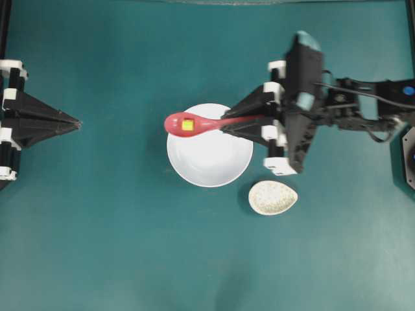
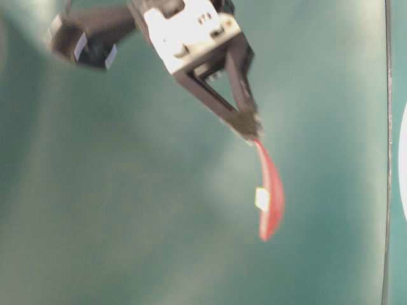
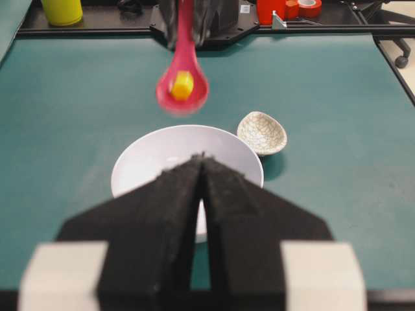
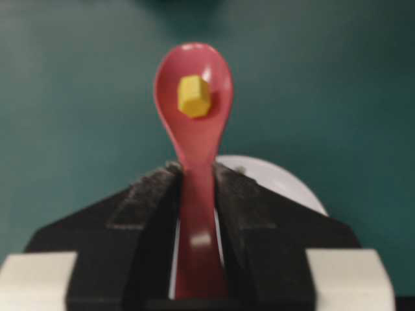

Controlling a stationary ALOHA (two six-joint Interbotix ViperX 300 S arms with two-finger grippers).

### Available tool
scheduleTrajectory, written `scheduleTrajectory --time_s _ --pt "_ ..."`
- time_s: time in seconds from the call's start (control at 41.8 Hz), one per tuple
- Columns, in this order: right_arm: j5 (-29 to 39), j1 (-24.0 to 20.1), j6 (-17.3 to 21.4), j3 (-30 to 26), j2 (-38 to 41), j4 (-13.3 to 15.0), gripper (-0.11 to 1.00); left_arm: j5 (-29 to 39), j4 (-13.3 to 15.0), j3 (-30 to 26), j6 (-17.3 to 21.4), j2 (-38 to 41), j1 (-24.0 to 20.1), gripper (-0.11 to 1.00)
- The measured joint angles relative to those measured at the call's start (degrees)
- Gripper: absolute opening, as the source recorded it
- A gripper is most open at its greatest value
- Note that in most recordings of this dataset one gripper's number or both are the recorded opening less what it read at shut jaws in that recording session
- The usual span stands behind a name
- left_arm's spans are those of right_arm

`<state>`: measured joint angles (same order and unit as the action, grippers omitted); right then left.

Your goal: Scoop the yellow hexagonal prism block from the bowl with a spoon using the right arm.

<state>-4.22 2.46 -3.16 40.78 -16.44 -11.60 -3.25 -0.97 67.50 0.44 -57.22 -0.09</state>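
Observation:
My right gripper (image 1: 227, 124) is shut on the handle of the pink-red spoon (image 1: 185, 124), holding it level above the white bowl's (image 1: 214, 162) upper left rim. The yellow hexagonal prism block (image 1: 187, 125) lies in the spoon's scoop. In the right wrist view the block (image 4: 192, 96) sits in the scoop (image 4: 193, 87) ahead of the gripper (image 4: 196, 175), with the bowl (image 4: 285, 184) below. The left wrist view shows the spoon (image 3: 182, 81) raised beyond the bowl (image 3: 162, 152), and my left gripper (image 3: 202, 159) shut and empty. That left gripper (image 1: 76, 122) rests at the far left.
A small speckled beige teardrop dish (image 1: 273, 197) sits just right of and below the bowl. Teal cloth covers the table. At the table's far edge stand a yellow cup (image 3: 62, 11) and red tape rolls (image 3: 298, 8).

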Motion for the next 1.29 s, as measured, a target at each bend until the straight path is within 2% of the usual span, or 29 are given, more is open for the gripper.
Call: scheduleTrajectory --time_s 1.292 --pt "1.58 0.09 0.09 3.69 -5.1 0.0 0.22 0.0 0.09 -0.09 0.18 0.18 0.0 0.01"
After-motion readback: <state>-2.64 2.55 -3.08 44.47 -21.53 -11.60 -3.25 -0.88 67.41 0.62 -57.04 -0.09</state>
